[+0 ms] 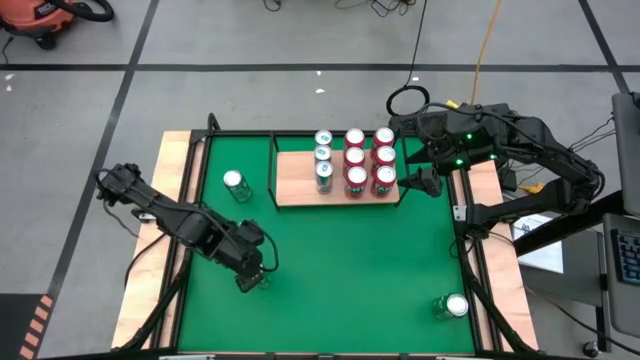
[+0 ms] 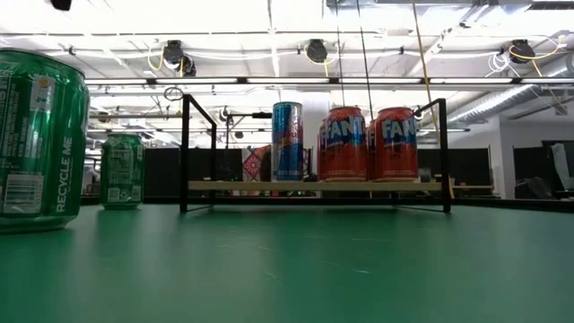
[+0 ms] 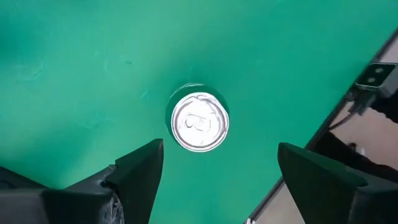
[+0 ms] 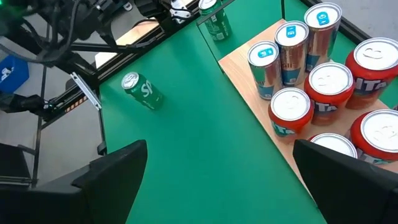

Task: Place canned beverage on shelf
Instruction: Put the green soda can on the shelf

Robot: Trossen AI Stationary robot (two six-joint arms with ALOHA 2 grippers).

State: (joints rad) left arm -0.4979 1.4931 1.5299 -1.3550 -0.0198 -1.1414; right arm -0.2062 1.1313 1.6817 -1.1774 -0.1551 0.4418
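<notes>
A green can [image 3: 199,122] stands upright on the green table, near the left side [image 2: 36,135] [image 4: 140,90]. My left gripper [image 1: 255,278] hangs above it, pointing down, open. Its fingers [image 3: 134,177] stand apart with the can's silver top showing between and below them, untouched. In the high view the gripper mostly hides this can. The shelf [image 1: 300,185] at the far middle is a light-wood board with a black rail. It carries three blue cans [image 1: 323,155] and several red Fanta cans [image 1: 370,165]. My right gripper [image 1: 425,183] is raised by the shelf's right end, open and empty [image 4: 224,180].
A second green can [image 1: 237,185] stands on the table left of the shelf. A third green can [image 1: 452,306] stands near the near right corner. Pale wooden strips [image 1: 180,200] and black frame bars run along the table's sides. Open green surface lies between shelf and near edge.
</notes>
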